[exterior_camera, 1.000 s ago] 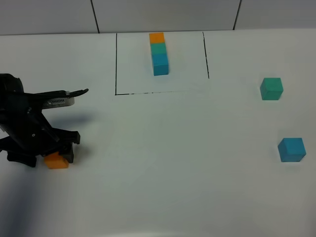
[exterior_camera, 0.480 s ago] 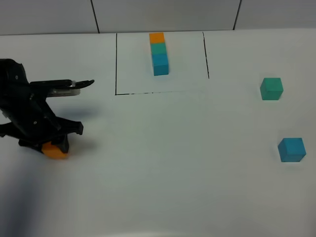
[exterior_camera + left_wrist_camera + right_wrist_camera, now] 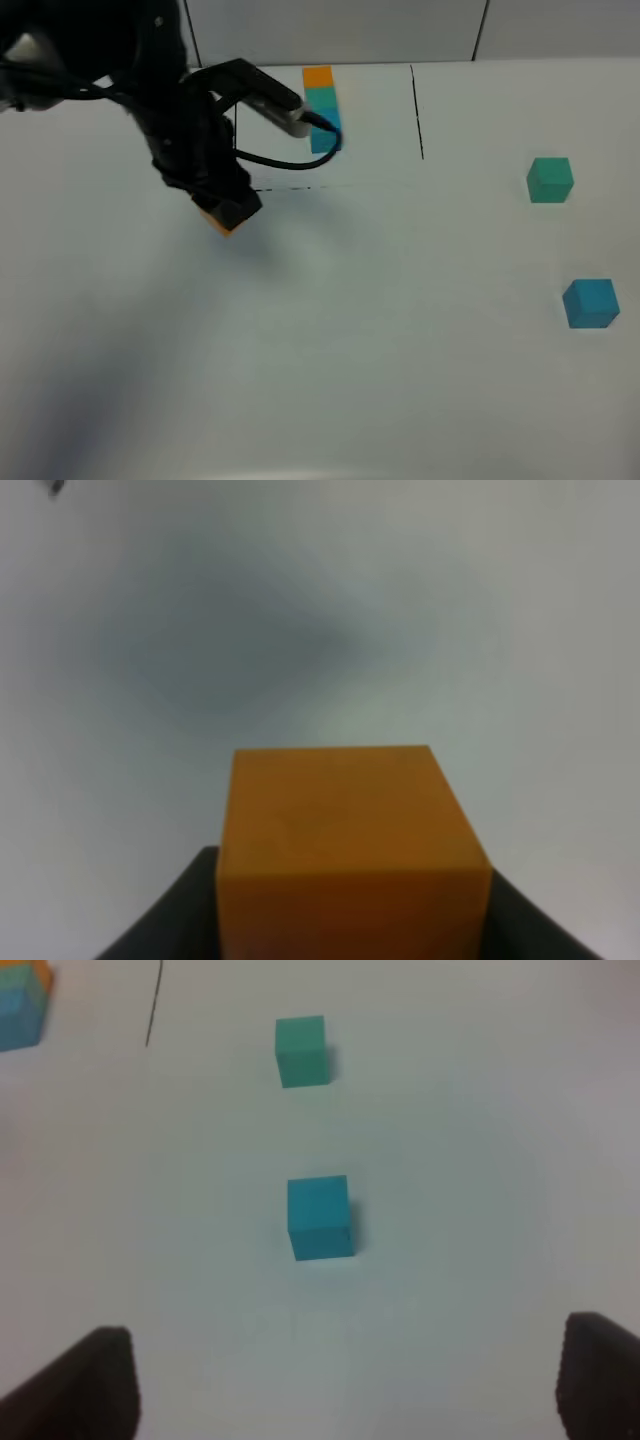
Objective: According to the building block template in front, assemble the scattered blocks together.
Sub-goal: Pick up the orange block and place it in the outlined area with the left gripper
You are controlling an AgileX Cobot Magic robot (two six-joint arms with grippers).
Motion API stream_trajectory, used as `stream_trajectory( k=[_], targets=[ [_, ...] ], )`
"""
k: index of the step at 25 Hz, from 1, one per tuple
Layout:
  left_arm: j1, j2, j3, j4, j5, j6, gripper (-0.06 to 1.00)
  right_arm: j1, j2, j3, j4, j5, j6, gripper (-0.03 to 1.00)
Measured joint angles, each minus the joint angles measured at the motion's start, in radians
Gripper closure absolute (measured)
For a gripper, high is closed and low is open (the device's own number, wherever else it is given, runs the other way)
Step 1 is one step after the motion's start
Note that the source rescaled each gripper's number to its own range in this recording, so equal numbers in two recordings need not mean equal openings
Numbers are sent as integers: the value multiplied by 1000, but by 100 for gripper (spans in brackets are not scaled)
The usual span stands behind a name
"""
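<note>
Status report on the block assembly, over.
Left gripper shut on orange cube, near the template. Right gripper open, empty. Blue cube and teal-green cube loose, apart. Nothing seen in the way.

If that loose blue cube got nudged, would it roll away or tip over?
Probably neither: the blue cube sits flat on the table, so it would likely slide. Its sharp, square edges suggest it is stiff, not squashy.
</note>
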State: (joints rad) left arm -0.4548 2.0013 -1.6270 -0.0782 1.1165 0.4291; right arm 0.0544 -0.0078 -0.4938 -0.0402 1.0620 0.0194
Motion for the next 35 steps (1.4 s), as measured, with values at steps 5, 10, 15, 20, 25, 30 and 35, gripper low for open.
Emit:
stream_trajectory(
  k=[5,10,15,20,25,30,35],
  targets=[
    [-107,166,-276,85,72,125,94,0,0,0,0,0,0,26],
    [-188,293,-407,126,73,283,94,0,0,0,0,0,0,26],
    [-227,368,-435,116,73,352,94,0,0,0,0,0,0,26],
    [-227,410,-435,88,73,364,94,0,0,3,0,0,0,26],
    [-227,435,-435,84,48,383,94,0,0,3,0,0,0,26],
    [-227,438,-435,78,14,442,94,0,0,3,0,0,0,26],
    [-227,438,-435,62,2,464,94,0,0,3,0,0,0,26]
  ],
)
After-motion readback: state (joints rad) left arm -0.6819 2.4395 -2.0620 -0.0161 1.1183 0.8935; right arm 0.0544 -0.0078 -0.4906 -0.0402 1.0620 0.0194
